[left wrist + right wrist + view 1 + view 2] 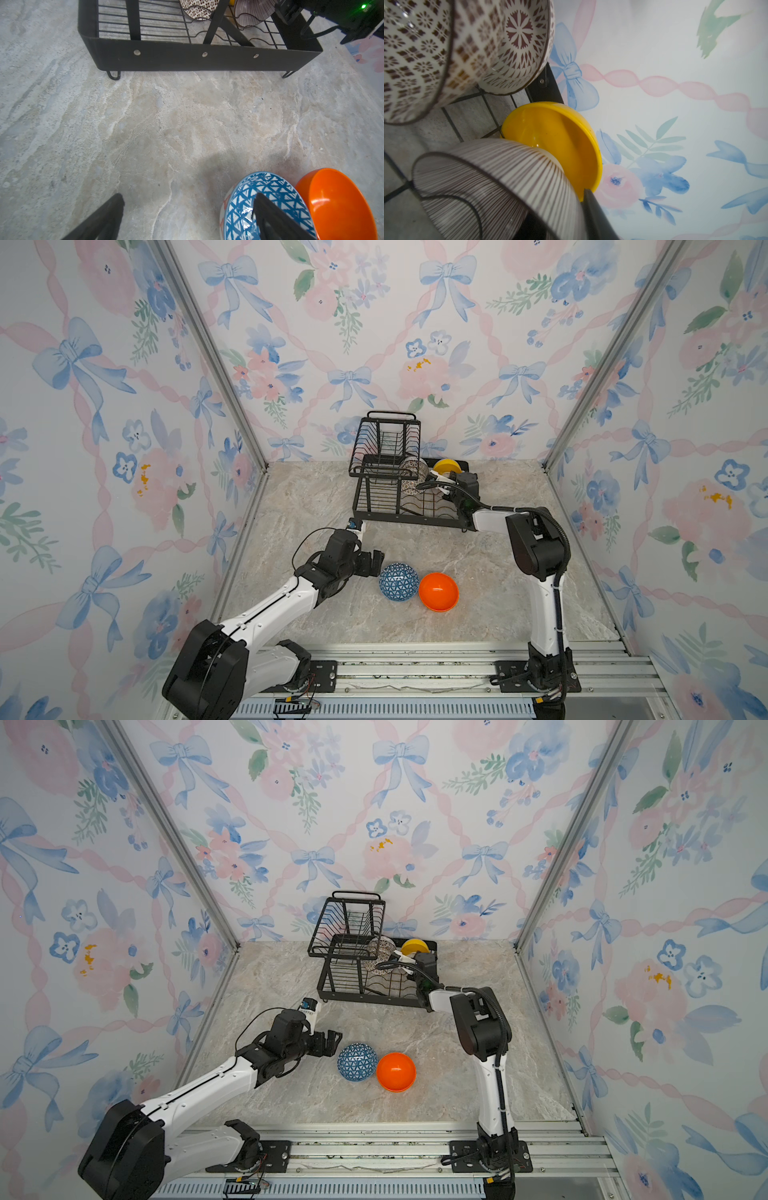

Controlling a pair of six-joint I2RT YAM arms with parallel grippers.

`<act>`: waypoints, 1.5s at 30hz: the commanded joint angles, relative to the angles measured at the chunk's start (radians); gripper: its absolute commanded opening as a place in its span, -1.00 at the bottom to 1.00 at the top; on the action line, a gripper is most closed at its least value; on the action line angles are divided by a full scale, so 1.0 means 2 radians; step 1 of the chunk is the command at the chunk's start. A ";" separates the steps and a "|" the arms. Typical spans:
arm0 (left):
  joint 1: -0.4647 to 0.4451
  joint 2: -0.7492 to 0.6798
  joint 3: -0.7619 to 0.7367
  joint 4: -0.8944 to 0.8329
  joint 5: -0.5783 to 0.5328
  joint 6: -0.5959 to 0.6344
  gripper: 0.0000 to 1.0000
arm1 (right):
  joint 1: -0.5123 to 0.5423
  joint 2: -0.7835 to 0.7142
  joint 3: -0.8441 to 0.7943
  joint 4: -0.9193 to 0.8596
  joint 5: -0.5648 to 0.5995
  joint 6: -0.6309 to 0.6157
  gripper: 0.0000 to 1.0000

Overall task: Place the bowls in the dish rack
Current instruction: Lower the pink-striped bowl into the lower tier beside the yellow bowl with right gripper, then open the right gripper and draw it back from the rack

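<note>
1. Left gripper (188, 197), jaws spread wide, is hovering beside blue bowl (398, 581); orange bowl (438, 591) is touching it, mid-surface
2. Dish rack (166, 56) is standing at far edge, holding yellow bowl (446, 466), ribbed bowl (500, 176)
3. Right gripper (438, 483) is reaching inside; its jaws cannot be told

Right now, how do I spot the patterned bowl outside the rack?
On the marbled tabletop, before the black wire dish rack, two round bowls lie side by side. It is the blue bowl with white triangles, beside a plain orange bowl.
</note>
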 commanded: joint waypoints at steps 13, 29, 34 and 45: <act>0.003 -0.024 -0.011 -0.004 0.003 0.000 0.96 | 0.007 -0.035 -0.023 -0.006 0.006 0.012 0.46; 0.003 -0.051 -0.025 -0.004 0.005 -0.003 0.96 | 0.016 -0.093 -0.072 -0.016 0.039 0.048 0.93; 0.004 -0.056 -0.029 -0.004 0.002 -0.005 0.96 | 0.019 -0.132 -0.098 -0.025 0.065 0.077 0.93; 0.002 -0.089 -0.040 -0.010 -0.013 -0.008 0.96 | 0.062 -0.251 -0.166 -0.142 0.105 0.220 0.94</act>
